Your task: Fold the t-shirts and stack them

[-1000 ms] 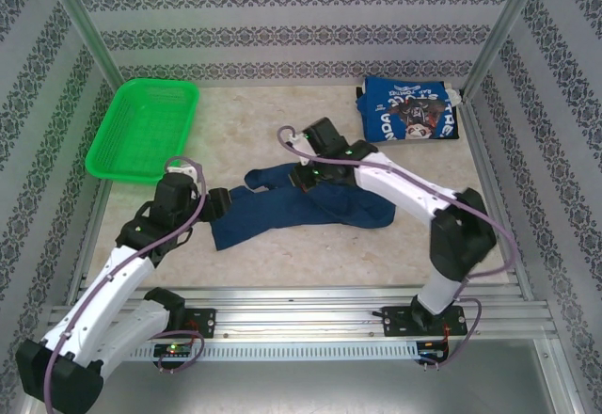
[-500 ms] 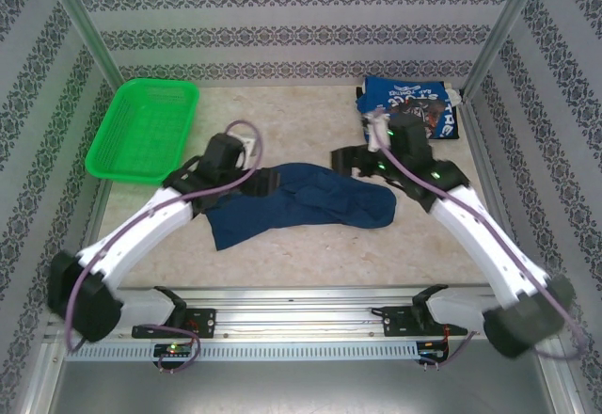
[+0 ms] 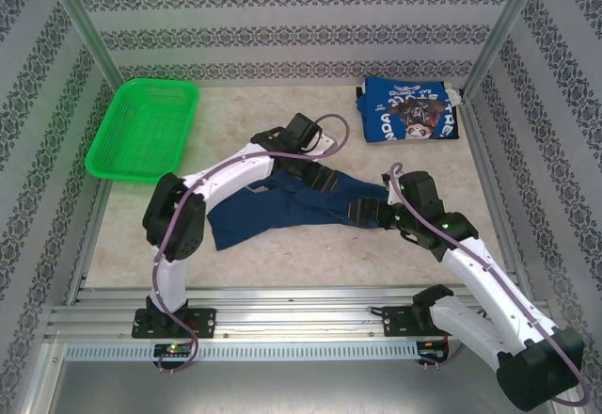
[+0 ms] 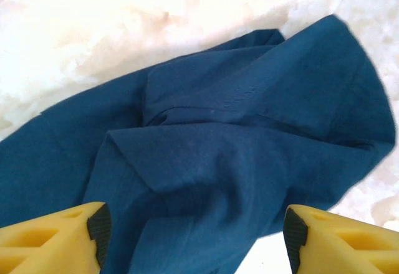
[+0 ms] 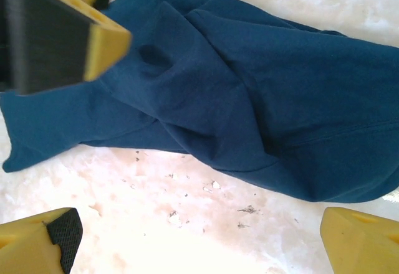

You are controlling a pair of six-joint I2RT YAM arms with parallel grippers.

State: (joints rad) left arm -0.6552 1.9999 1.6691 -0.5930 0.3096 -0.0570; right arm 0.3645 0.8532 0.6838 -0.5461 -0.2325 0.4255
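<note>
Top external view gives the layout: the navy shirt lies crumpled mid-table, the blue printed shirt sits folded at the far right corner, and a green basket stands far left. The wrist views add the fingers. The left claw is spread wide just above the navy cloth, holding nothing. The right claw gapes fully over the shirt's edge and the bare table, also empty. Half a second ago the left claw was at the shirt's left end and the right claw was beside the folded shirt.
</note>
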